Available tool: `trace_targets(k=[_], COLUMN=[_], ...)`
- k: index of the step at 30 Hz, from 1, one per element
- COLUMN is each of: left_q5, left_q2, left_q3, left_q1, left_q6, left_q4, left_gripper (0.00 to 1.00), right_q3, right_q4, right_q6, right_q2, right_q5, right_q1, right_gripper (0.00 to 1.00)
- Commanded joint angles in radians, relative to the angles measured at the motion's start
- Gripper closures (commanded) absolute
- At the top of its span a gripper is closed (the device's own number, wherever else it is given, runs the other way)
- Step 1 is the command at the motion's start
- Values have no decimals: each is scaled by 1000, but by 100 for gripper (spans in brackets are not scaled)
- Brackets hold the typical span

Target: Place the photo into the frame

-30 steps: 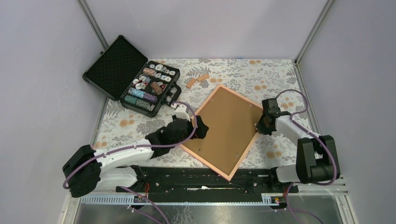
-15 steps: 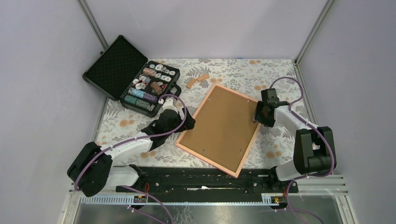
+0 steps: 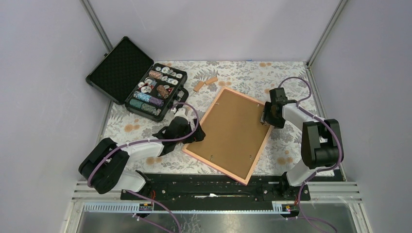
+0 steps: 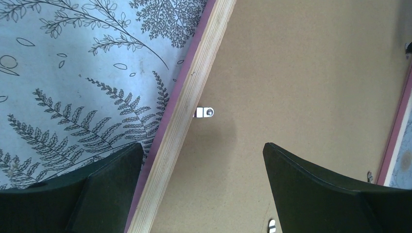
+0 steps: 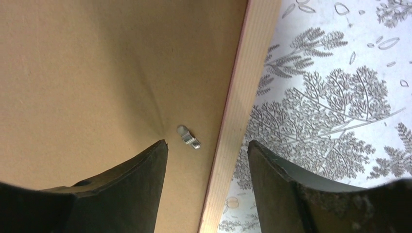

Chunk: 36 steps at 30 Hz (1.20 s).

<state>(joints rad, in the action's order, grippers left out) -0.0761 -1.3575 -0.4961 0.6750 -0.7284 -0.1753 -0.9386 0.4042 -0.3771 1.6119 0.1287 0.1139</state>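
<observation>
The brown board (image 3: 233, 131) fills the frame (image 3: 214, 107), so whatever lies beneath is out of sight. At ten o'clock, the case (image 3: 119, 68) holds pieces too small to name. On the left wrist view, the left gripper (image 4: 202, 148) has its fingers (image 4: 111, 194) cut off at six o'clock.

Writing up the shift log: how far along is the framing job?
Done: the brown backing board lies inside the frame; the photo is not visible. In hand: nothing; left pincer and right pincer hover open at its rails. Left: perhaps checking the metal tabs.
</observation>
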Motion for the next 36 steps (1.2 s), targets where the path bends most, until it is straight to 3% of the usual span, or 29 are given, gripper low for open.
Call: trace_targets(k=[1,3,11,17,27,32,36], left_q5=[10,0,4,13,23,26,26], left_q2=[-26,-19,10,12,-3,-5,-4], left_q3=[-48,-46,-20,-13,-22,-21,-20], left_q1=[-5,-5,-5,-5,-5,-5,-5], left_q6=[22,30,32,28,30,30,30], left_q4=[-29,-24,-51,-62,-63,-65,-66], left_gripper=[1,2,1,2,1,2,1], right_q3=[-56,-56,-57,-61,-52,-60,-82], right_q4=[-16,-20,-33,-34,-50,-44,-17], right_q6=[5,2,-1,-4,-29,-24,-28], right_q2=[47,59,103,107,90,80,55], right_q5=[-7,1,23,13,-73,-76,-59], right_q1=[-5,-5,-5,-7,-8,-8,-7], right_gripper=[38,42,38,70,96,92,63])
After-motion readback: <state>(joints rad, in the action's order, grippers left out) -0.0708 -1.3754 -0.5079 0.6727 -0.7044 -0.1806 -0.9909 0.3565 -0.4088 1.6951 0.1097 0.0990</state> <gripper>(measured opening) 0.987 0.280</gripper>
